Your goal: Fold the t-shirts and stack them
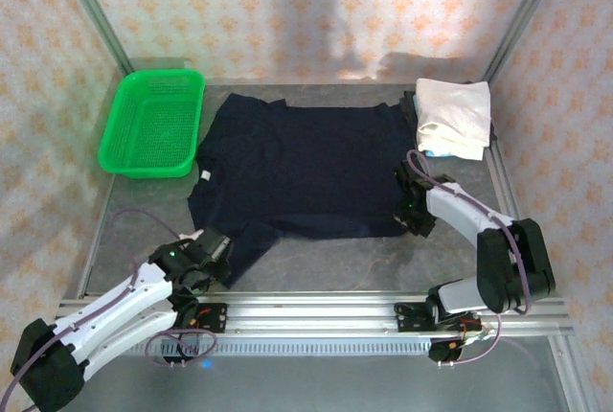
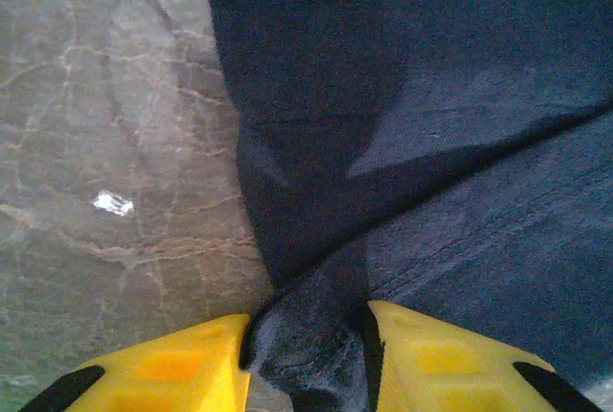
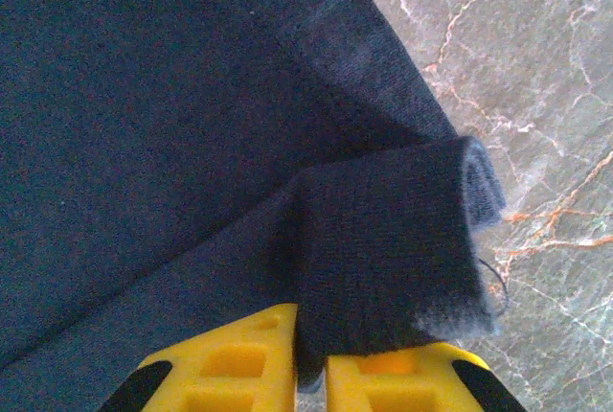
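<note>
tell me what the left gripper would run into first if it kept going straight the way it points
The navy t-shirt: cloth is bunched in the left gripper and more lies straight ahead; depth to the table beneath is unclear.

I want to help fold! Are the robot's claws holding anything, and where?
Yes. Both hold the navy t-shirt: the left gripper pinches bunched cloth at its near-left corner, the right gripper its folded-over near-right corner.

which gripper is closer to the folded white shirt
Right. The right gripper sits just in front of the white shirt; the left gripper is far across, at the navy shirt's near-left corner.
</note>
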### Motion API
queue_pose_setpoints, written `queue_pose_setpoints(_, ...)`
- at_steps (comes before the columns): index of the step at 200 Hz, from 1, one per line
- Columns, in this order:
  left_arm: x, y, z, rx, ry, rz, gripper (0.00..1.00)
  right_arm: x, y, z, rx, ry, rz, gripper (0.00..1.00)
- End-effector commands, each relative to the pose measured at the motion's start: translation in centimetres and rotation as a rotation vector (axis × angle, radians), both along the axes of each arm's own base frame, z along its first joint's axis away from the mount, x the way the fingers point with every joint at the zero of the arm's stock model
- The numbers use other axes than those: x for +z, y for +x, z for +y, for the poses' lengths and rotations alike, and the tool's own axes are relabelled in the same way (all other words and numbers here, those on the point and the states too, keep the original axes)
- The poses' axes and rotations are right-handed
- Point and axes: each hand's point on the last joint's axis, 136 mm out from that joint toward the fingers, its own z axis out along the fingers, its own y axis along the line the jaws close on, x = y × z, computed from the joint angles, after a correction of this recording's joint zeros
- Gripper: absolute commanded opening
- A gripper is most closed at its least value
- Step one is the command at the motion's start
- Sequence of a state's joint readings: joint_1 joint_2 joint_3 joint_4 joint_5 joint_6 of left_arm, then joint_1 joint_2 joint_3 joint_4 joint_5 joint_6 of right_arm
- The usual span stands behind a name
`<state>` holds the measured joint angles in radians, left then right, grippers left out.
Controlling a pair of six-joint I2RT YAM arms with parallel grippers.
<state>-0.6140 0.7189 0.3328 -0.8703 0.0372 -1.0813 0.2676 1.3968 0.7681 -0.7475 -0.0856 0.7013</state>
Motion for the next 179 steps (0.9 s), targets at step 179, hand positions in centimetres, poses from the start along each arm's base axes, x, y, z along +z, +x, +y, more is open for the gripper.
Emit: queue_pose_setpoints(179, 18.9, 9.9, 0.5, -0.156, 0.251, -0.487, 0.00, 7.0, 3.6, -0.4, 0.034, -0.031, -0.182, 0.08)
